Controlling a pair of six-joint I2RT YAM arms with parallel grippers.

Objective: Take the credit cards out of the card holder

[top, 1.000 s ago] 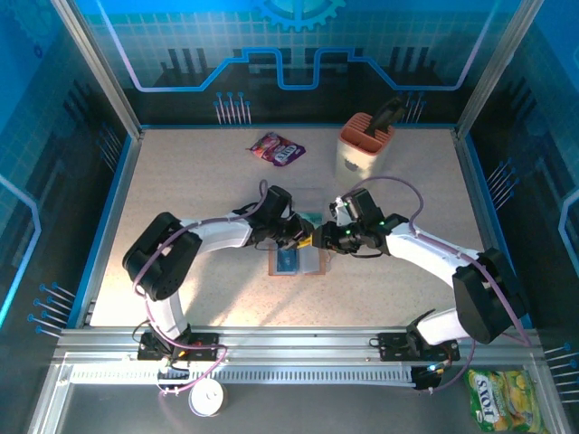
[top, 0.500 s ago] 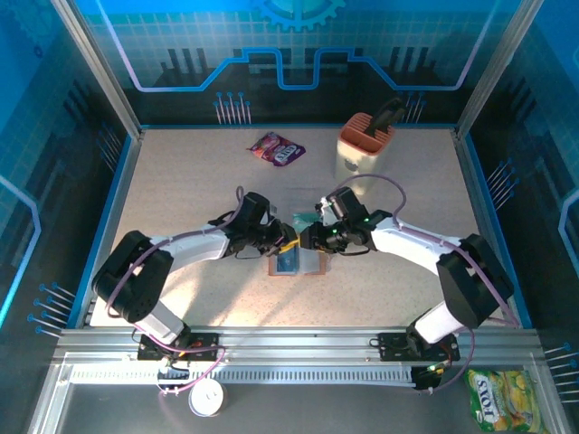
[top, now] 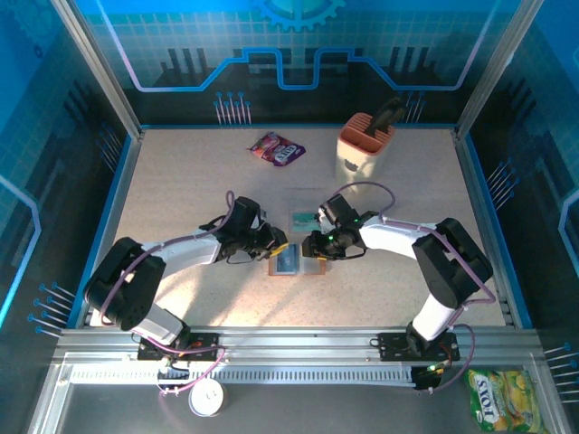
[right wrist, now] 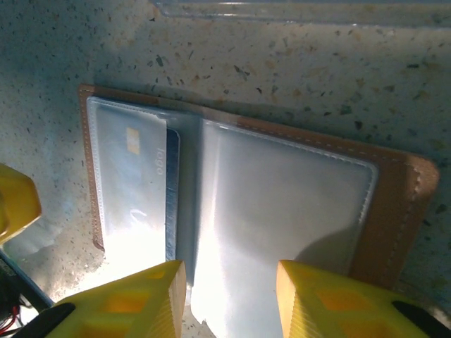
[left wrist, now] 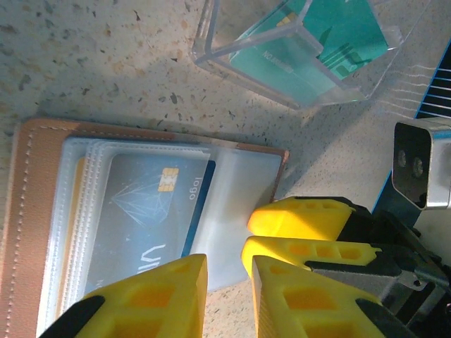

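1. Blue-grey plastic of one credit card with a gold chip [left wrist: 151, 211]: marked "logo" in small white letters beside the chip. Larger white letters lower down, cut off by a yellow finger and not readable in full.
2. Fine white print on the teal-blue credit cards [left wrist: 331, 32], too small to read.
3. Lettering on the purple foil snack packet [top: 277, 150] at the back, and on the yellow-green bag [top: 502, 402] outside the near rail, too small to make out from above.
4. Small flat tan-brown leather bifold card holder [top: 297, 263], lying open and flat on the speckled beige table [top: 181, 181], about mid-table, between the two grippers.
5. Stitched along its leather border. Lined with cloudy clear plastic sleeves: several stacked on one half, a single wide one on the other.
6. Chip card tucked into the stacked sleeves, mostly under plastic, with a darker blue edge showing towards the fold.
7. Teal-blue cards leaning inside a clear plastic box [top: 308, 206], just beyond the card holder and apart from it.
8. Left gripper [left wrist: 227, 264]: yellow fingers parted by a narrow gap, at the sleeves' edge. Cannot tell whether the tips touch the plastic.
9. Right gripper [right wrist: 231, 271]: yellow fingers set wider apart over the wide sleeve, with plain plastic showing between them.
10. Tall peach-coloured tool caddy [top: 362, 145] at the back right, well apart from the card holder.
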